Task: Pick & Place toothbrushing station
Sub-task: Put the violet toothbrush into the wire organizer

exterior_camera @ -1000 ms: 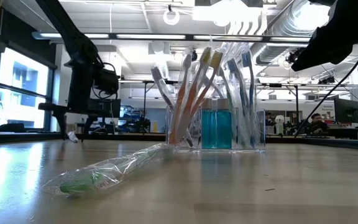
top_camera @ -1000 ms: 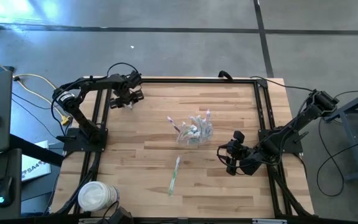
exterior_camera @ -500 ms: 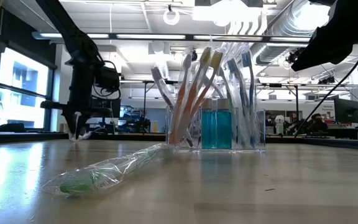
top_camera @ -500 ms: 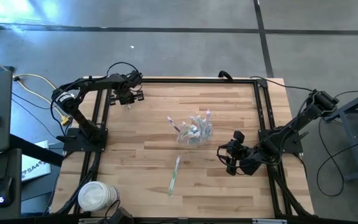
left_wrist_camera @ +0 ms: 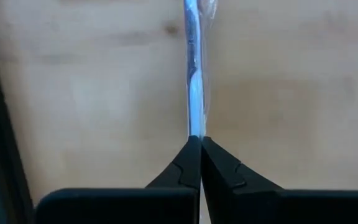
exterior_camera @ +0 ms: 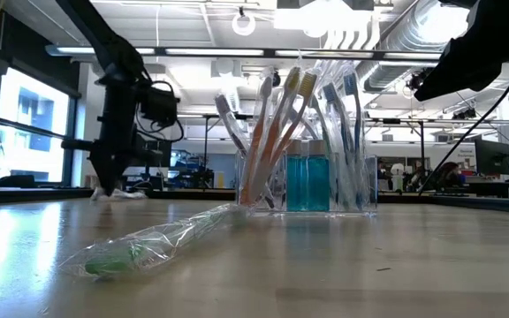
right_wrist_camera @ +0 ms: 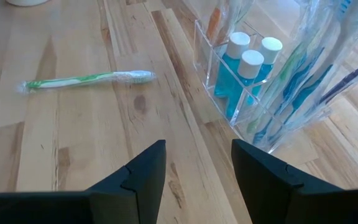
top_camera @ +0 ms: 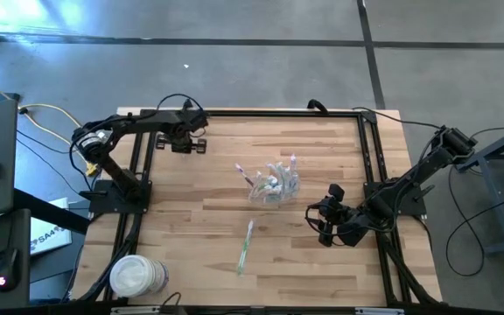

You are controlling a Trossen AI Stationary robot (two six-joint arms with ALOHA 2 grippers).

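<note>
We see the clear plastic container (top_camera: 274, 185) standing near the middle of the wooden table (top_camera: 217, 254), packed with upright wrapped toothbrushes (exterior_camera: 277, 132) and three small blue tubes with white caps (right_wrist_camera: 244, 71). Toward the table's far left corner from the container, the left gripper (top_camera: 185, 140) is down at the tabletop with its two fingers (left_wrist_camera: 188, 165) pinched together on the tip of a blue toothbrush in a clear wrapper (left_wrist_camera: 193, 74), which lies flat on the wood and runs straight away from the fingertips. On the near side of the container, well apart from it, a green toothbrush in its wrapper (top_camera: 246, 246) lies alone on the boards. To the container's right, the right gripper (top_camera: 326, 216) hangs above the table with its fingers (right_wrist_camera: 138, 171) spread and nothing between them, pointed toward the container and the green toothbrush. A round white tub (top_camera: 135, 276) sits at the table's near left corner, far from the container.
</note>
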